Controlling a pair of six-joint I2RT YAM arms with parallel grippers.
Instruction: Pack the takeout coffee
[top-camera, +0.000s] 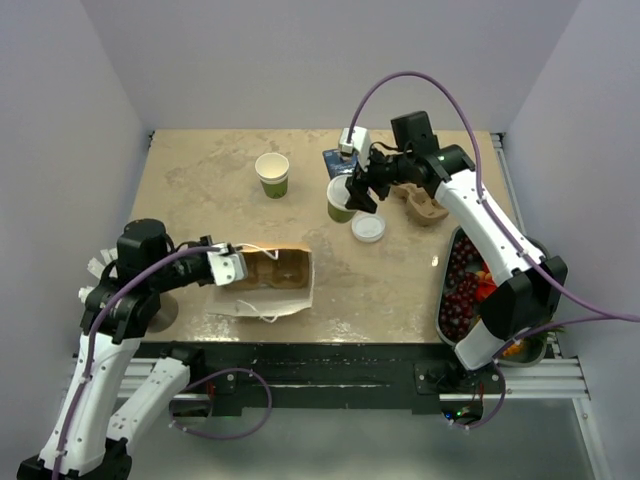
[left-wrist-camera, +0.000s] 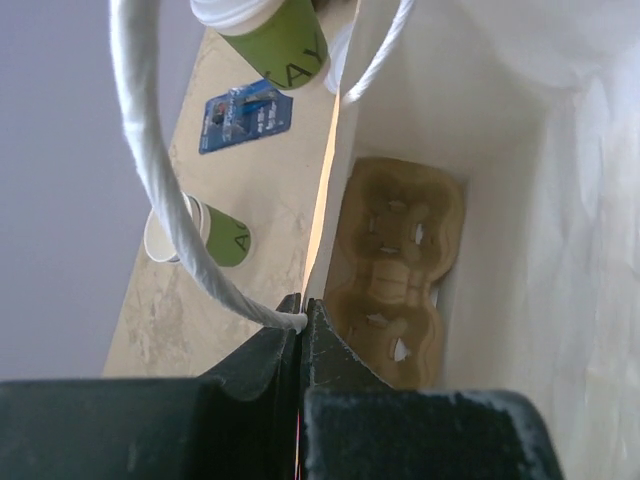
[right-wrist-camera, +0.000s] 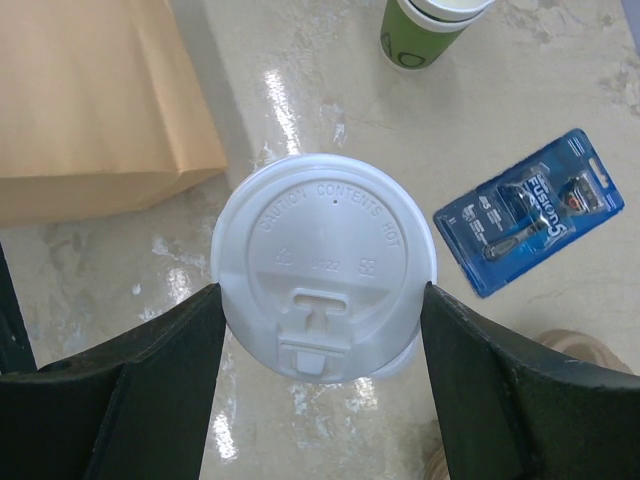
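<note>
the right gripper (right-wrist-camera: 322, 296) stands wide, clasping the lidded takeout coffee (right-wrist-camera: 325, 240) by both sides, while the left gripper (left-wrist-camera: 301, 316) is pinched tight on the paper bag's (left-wrist-camera: 560, 250) rim.

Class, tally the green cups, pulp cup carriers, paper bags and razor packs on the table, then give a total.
Green cups: 2, lidded cup, open cup
Pulp cup carriers: 2, bagged carrier, loose carrier
Paper bag: 1
Razor pack: 1
Total: 6

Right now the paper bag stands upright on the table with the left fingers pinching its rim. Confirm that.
The paper bag stands upright on the table; the top external view shows it. The left fingers do pinch its rim.
</note>
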